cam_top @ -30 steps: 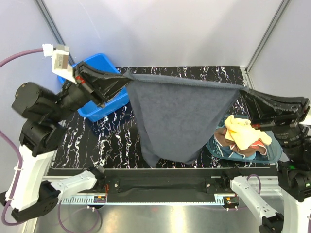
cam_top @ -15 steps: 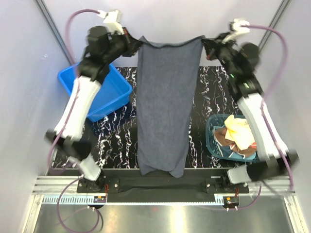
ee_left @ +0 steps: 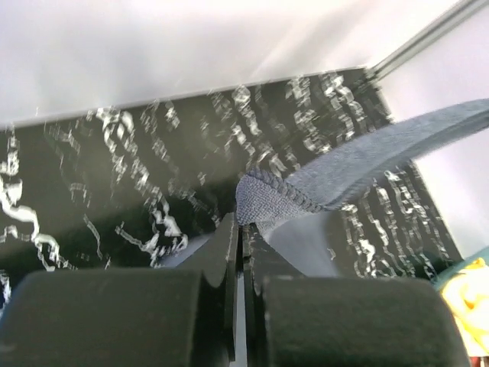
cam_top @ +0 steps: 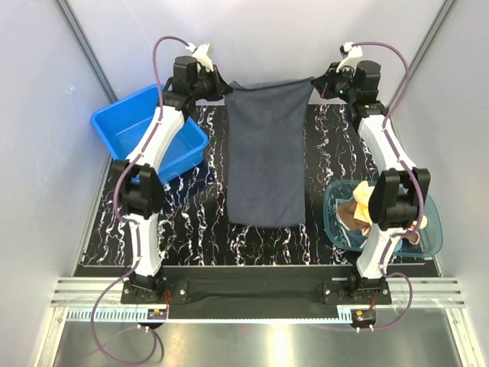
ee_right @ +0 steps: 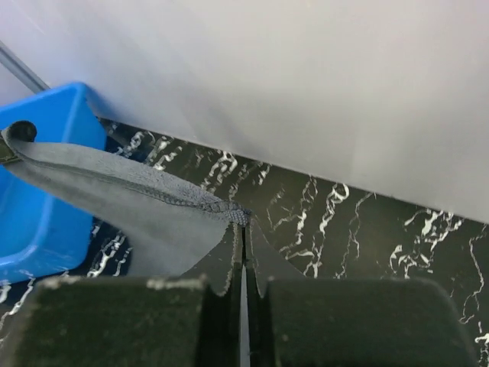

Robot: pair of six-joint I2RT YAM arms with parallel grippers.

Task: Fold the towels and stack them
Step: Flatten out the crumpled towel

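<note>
While the left gripper [cam_top: 222, 87] and right gripper [cam_top: 316, 82] clamp the towel [cam_top: 266, 153] by its twelve-o'clock corners, either thin bite could slip.

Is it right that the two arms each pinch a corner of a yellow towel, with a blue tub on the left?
Not quite: the towel is dark grey, not yellow, as the top view shows. The left gripper and right gripper do each pinch a corner, and the blue tub is on the left.
</note>
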